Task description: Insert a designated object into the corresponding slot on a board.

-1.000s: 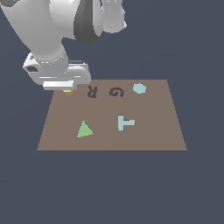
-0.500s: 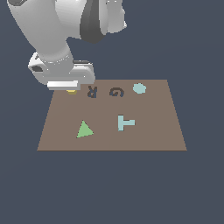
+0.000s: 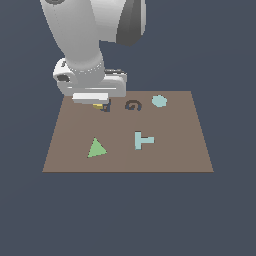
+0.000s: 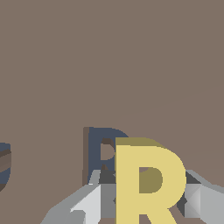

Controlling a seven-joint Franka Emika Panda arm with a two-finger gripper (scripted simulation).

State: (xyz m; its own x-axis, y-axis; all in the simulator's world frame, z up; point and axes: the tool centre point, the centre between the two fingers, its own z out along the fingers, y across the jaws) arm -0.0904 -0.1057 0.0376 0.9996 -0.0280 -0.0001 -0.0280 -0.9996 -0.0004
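My white arm [image 3: 85,35] dominates the exterior view, bending down from the top of the scene to the far corner of the brown board [image 3: 165,160] on that view's left. The board, a flat square panel, lies on a plain dark blue-grey ground [image 3: 128,215].

My gripper [image 4: 144,199] hangs low over that corner, its broad white housing hiding most of what sits beneath it in the exterior view. In the wrist view my fingers [image 4: 94,203] are clamped on the yellow R [image 4: 146,183], one grey pad pressed against each side of the letter.

The yellow R is held above the board, not seated. Just beside it, and partly hidden behind it in the wrist view, is the dark R-shaped slot [image 4: 98,151], so the letter stands offset from the recess rather than squarely over it. In the exterior view only a sliver of yellow shows below my gripper, touching the visible edge of the slot; whether the letter already brushes the board surface I cannot tell from either view.

Near the slot, towards the exterior view's right, is the dark G-shaped recess [image 3: 132,105], and beyond that a small pale teal disc [image 3: 159,101]. Nearer the board's front edge lie the pale teal T [image 3: 143,140] and, well apart on the exterior view's left, the green triangle [image 3: 96,148].
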